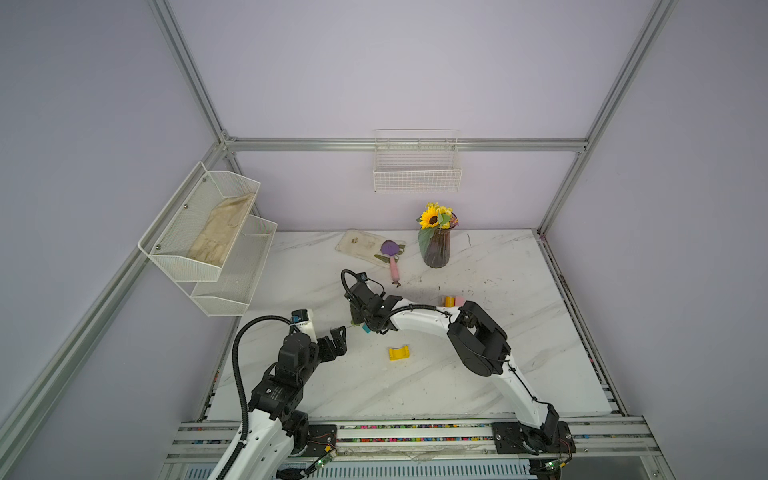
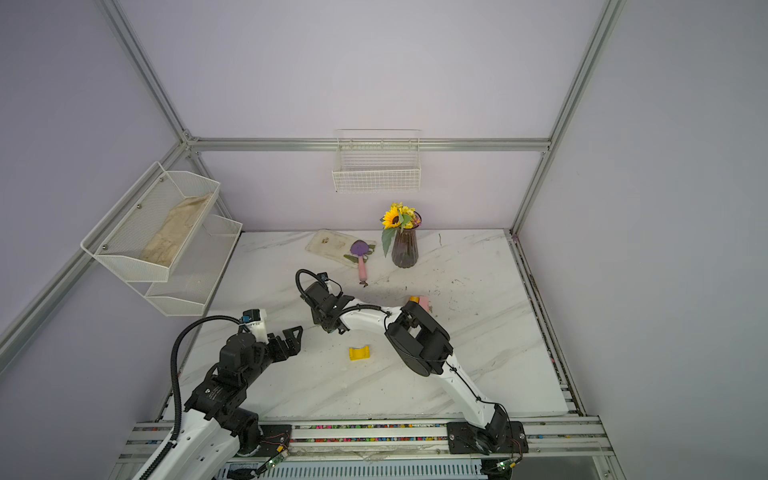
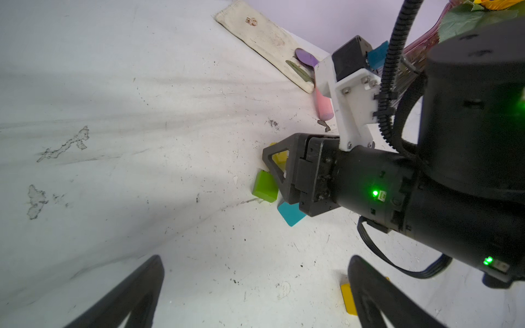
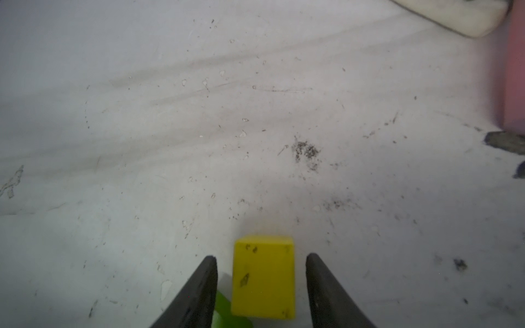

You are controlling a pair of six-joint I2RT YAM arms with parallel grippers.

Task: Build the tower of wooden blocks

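we're at the pick: our right pincer stands open astride the yellow block, not yet gripping. next, we judge, close squarely and lift; left pincer gapes empty.

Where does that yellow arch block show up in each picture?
Top view: yellow arch on the table, just below centre.
Top view: arch, same place.
Left wrist: arch, half hidden by the left end effector.
Right wrist: not in it.
Shared landmark: pink scoop handle.
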